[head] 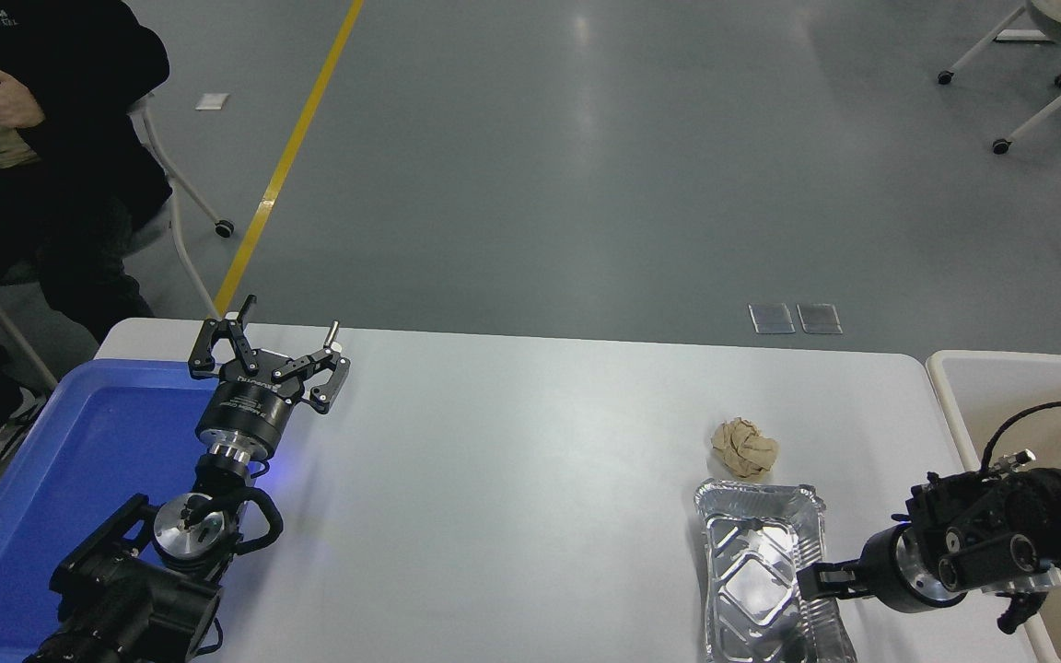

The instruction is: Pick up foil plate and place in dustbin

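1. The foil plate [763, 575] lies flat on the white tabletop [512, 479] near its right front corner, its near end cut off by the picture's bottom edge.
2. The right hand [811, 582] reaches in from the right, low over the plate's right rim; its fingers meet the foil there, but I cannot tell whether they are clamped on the rim or apart.
3. A crumpled brown paper ball [744, 447] sits just beyond the plate's far end, not quite touching it.
4. The dustbin [954, 405] stands off the tabletop's right edge, beside the right arm.
5. The left hand [284, 343] rests at the lower left by the blue tray [61, 479], its fingers spread apart and holding nothing.
6. A person [42, 138] sits at the far left.
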Motion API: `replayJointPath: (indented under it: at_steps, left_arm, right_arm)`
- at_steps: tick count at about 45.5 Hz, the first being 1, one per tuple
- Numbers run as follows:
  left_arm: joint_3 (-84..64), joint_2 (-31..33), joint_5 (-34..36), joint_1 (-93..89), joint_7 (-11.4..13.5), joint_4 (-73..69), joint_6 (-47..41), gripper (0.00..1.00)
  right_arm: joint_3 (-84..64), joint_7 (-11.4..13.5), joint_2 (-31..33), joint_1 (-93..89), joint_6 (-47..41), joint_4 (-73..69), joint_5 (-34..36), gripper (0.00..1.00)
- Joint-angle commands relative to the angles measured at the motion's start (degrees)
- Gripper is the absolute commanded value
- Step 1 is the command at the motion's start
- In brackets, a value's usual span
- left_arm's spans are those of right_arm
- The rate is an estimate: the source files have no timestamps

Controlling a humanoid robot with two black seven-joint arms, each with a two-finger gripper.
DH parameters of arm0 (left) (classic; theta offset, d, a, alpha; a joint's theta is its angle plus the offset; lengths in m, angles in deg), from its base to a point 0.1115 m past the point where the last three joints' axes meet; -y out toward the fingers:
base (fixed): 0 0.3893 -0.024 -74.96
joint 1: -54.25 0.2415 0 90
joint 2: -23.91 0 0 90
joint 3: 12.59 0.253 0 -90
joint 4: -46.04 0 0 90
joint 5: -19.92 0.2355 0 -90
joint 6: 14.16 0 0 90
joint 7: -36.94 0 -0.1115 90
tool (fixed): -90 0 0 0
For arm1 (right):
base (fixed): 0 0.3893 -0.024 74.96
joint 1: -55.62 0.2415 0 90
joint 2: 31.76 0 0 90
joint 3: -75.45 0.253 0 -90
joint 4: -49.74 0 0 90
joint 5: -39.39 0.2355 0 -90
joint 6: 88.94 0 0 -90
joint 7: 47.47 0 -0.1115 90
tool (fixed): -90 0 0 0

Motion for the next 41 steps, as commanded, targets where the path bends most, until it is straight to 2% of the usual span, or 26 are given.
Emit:
replayJointPath:
  at_steps: [1, 13, 23, 31, 41]
  left_arm:
    - [-0.1, 0.0, 0.0, 0.0, 0.0, 0.0, 0.0, 0.99]
    - [0.0, 0.0, 0.0, 0.0, 0.0, 0.0, -0.1, 0.99]
    - [0.0, 0.0, 0.0, 0.0, -0.1, 0.0, 0.0, 0.99]
    - [0.0, 0.0, 0.0, 0.0, 0.0, 0.0, 0.0, 0.99]
    - [0.0, 0.0, 0.0, 0.0, 0.0, 0.1, -0.1, 0.99]
  right_arm:
    - [-0.2, 0.0, 0.0, -0.2, 1.1, 0.1, 0.2, 0.0]
    - [-0.4, 0.0, 1.3, 1.1, 1.0, -1.0, 0.5, 0.0]
    - [-0.9, 0.0, 6.4, 8.2, -0.2, -5.9, 0.0, 0.0]
    - [-1.5, 0.0, 12.0, 19.4, -7.4, -10.3, -0.3, 0.0]
    - [-4.5, 0.0, 15.4, 33.3, -16.1, -14.8, -0.8, 0.0]
